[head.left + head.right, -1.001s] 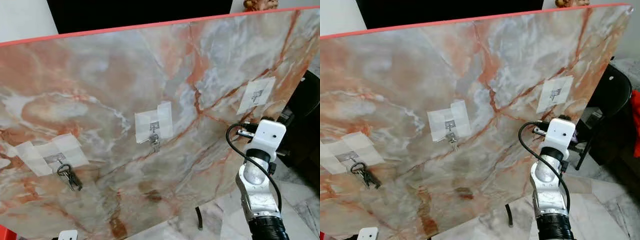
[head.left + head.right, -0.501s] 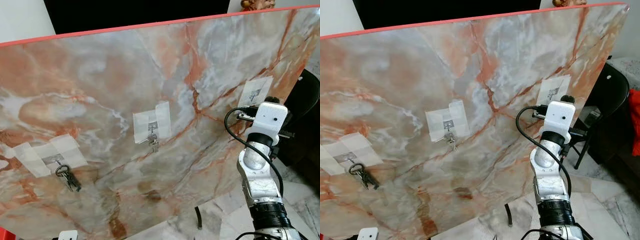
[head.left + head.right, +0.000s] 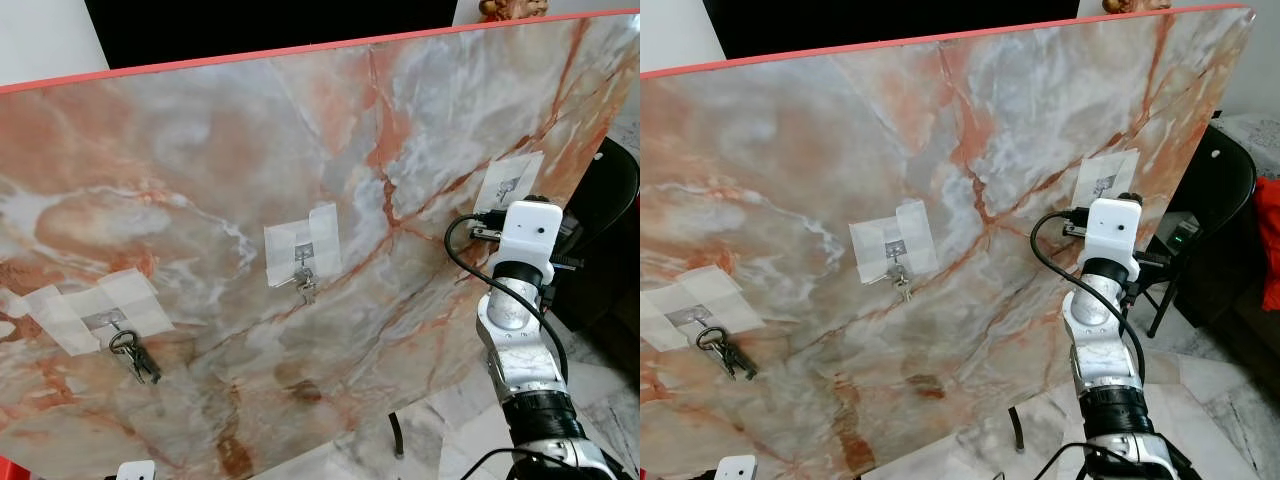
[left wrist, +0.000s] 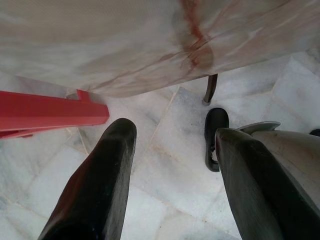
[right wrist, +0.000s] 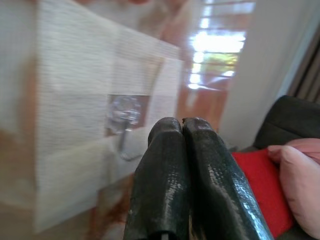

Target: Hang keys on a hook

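A marble board (image 3: 200, 170) stands upright with three taped metal hooks. A dark bunch of keys (image 3: 136, 357) hangs on the left hook (image 3: 112, 320). A small bunch of silver keys (image 3: 308, 290) hangs on the middle hook (image 3: 303, 255). The right hook (image 3: 510, 187) is bare. My right arm is raised, its white wrist (image 3: 528, 235) just below that hook. In the right wrist view my right gripper (image 5: 182, 125) is shut, its tips close to the right hook (image 5: 124, 114), with nothing visible between them. My left gripper (image 4: 175, 132) hangs open over the floor.
A black chair (image 3: 615, 225) stands behind the board's right edge, with red cloth (image 3: 1270, 240) beyond it. A red frame (image 4: 50, 112) and a black chair foot (image 4: 215, 127) rest on the marble floor under the board. A pink rounded shape (image 5: 300, 180) lies on the red cloth.
My right arm has risen, bringing its wrist up closer to the right hook. The keys on the other two hooks hang as before.
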Controlling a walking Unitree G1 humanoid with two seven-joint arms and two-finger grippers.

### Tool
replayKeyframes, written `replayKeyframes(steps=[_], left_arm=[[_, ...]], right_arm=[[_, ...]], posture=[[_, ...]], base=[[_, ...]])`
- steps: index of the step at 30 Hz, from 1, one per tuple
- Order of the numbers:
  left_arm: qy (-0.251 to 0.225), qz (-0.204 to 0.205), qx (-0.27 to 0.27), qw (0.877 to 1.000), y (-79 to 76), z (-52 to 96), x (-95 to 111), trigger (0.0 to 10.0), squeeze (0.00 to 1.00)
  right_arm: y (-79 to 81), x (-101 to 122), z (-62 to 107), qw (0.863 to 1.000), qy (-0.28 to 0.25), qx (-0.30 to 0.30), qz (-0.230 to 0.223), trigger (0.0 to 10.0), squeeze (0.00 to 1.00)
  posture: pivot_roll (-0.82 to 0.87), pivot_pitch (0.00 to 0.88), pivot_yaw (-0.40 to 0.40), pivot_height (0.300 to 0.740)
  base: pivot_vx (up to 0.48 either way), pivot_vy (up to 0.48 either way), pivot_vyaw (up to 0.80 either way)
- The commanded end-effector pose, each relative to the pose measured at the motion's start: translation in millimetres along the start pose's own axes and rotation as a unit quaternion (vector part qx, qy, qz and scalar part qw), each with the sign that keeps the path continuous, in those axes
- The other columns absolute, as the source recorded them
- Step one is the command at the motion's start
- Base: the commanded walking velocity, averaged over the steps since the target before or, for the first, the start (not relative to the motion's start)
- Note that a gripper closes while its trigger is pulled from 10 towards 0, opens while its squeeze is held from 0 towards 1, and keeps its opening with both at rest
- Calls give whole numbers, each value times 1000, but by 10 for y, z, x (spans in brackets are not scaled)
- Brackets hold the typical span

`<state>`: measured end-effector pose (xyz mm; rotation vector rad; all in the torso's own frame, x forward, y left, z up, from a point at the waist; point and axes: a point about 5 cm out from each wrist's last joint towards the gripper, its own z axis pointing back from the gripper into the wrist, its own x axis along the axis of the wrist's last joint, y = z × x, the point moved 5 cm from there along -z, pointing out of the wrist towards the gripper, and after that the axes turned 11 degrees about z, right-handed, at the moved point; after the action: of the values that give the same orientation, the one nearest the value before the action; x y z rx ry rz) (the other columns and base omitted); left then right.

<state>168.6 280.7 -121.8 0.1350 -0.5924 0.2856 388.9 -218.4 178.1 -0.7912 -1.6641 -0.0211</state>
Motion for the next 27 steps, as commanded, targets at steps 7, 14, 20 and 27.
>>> replayKeyframes(steps=[7, 14, 20, 27], left_arm=[[9, 2, 4, 1000, 11, 6, -52, 10000, 0], [9, 3, 4, 1000, 12, 6, -52, 10000, 0], [9, 3, 4, 1000, 11, 7, -54, 10000, 0], [9, 3, 4, 1000, 12, 7, -52, 10000, 0]], right_arm=[[22, 105, -41, 1000, -19, 8, -8, 10000, 0], [77, 112, -12, 1000, -22, 18, -11, 10000, 0], [97, 97, -25, 999, -20, 28, -6, 10000, 0], [127, 80, -28, 999, -15, 36, 0, 10000, 0]], posture=[[35, 0, -15, 740], [35, 0, -15, 740], [31, 0, -13, 740], [33, 0, -13, 740]], base=[[0, 0, 0], [0, 0, 0], [0, 0, 0], [0, 0, 0]])
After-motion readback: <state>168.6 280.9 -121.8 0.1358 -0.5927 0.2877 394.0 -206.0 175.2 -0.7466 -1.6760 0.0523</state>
